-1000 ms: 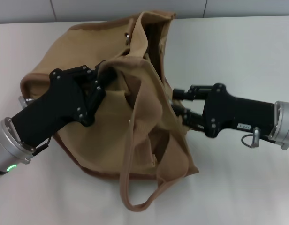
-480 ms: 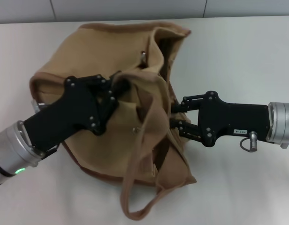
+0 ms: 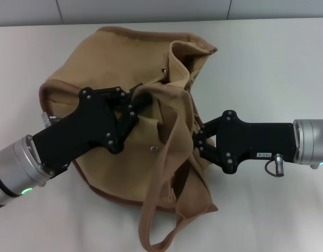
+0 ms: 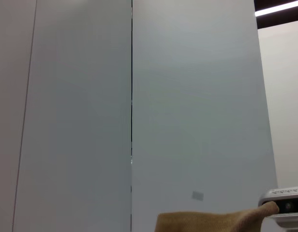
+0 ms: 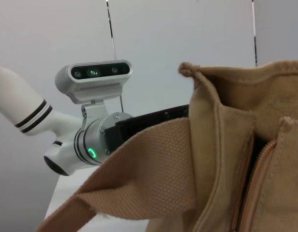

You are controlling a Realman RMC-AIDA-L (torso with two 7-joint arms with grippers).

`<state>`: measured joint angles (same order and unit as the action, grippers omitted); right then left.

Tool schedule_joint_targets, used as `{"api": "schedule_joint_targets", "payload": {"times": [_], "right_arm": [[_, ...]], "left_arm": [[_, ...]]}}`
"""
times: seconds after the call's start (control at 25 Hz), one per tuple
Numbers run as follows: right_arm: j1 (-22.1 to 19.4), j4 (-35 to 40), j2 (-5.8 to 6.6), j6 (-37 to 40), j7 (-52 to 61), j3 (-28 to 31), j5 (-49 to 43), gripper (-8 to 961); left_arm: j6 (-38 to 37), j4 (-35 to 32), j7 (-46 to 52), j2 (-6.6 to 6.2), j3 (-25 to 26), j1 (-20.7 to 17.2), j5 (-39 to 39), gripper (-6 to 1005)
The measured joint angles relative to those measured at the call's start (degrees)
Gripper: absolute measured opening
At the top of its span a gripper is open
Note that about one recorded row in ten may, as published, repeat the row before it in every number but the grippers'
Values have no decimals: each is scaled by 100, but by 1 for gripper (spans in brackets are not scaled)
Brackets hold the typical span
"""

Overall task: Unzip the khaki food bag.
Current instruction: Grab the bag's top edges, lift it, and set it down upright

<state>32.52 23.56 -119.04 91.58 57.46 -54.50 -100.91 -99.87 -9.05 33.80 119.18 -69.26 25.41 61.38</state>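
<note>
1. While the khaki food bag (image 3: 125, 105) lies slumped on the bench (image 3: 266, 63), our left claw (image 3: 142, 98) pinches its upper fabric edge.
2. Our right claw (image 3: 195, 143) is buried in the bag's side by the mouth; it's nearly closed, pinching the fabric.
3. Risk: the loose handle (image 3: 167, 173) is draped across the opening and could snag.
4. Risk: the limp cloth may bunch, jam the zipper, or drag the whole bag.

White table (image 3: 266, 63) below – grey panelled wall (image 4: 187, 96) behind, seamed.
</note>
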Motion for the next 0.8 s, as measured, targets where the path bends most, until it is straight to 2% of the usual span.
{"api": "schedule_joint_targets", "payload": {"times": [0.16, 0.52, 0.8], "right_arm": [[-31, 0, -5, -4, -116, 9, -11, 16], [-134, -18, -20, -88, -293, 130, 56, 8], [-235, -133, -13, -93, -371, 580, 272, 8]], "left_arm": [[26, -2, -2, 0, 0, 16, -12, 62], [33, -9, -5, 0, 46, 17, -23, 62], [73, 2, -5, -1, 72, 15, -88, 62]]}}
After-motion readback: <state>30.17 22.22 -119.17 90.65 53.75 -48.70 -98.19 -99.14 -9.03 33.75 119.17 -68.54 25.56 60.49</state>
